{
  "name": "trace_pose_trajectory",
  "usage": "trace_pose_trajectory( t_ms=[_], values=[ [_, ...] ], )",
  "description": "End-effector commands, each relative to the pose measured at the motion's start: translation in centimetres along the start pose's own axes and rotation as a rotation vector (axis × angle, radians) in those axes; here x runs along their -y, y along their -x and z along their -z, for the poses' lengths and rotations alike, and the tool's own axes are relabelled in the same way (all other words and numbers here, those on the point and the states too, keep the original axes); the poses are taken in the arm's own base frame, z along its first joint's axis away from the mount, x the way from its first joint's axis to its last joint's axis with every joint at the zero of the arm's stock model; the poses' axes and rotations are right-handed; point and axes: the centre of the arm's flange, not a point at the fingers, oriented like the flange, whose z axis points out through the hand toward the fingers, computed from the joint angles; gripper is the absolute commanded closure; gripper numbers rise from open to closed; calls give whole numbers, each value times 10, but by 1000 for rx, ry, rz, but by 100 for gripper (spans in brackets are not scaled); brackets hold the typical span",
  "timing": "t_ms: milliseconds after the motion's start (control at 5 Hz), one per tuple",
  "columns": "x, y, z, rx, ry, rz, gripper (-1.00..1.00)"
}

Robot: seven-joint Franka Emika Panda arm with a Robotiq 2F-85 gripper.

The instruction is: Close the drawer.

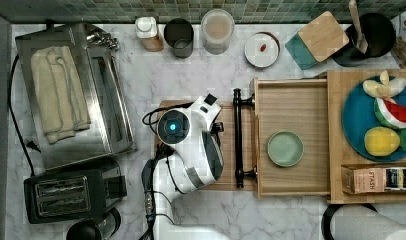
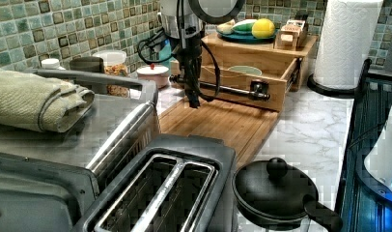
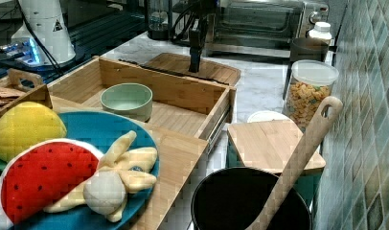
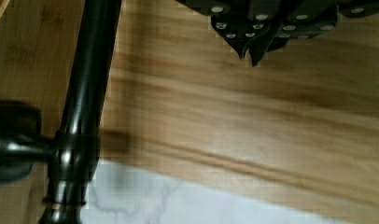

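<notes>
One drawer pulled out, gripper just short of its handle

One closed gripper (image 4: 249, 55), fingertips pressed together and holding nothing, hangs over the cutting board (image 2: 223, 123), just beside the black handle (image 1: 238, 137) but apart from it. Beyond the handle, the drawer (image 1: 291, 107) stands pulled well out from under the wooden top (image 1: 336, 135), with a green bowl (image 1: 285, 148) inside. Farther back, a blue plate (image 1: 353, 120) of toy fruit sits on that top.

Hand (image 4: 249, 56) downward, fingers together
</notes>
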Motion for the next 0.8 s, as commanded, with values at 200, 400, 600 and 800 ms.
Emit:
trace_pose_trajectory(
  t_ms=[200,400,600,800],
  values=[
    [-59,3,7,-63,-12,-88,100],
    [-84,7,6,-50,-24,-70,100],
    [-120,9,-1,-49,-39,-40,100],
    [-151,15,-4,-53,-47,-28,100]
  ],
)
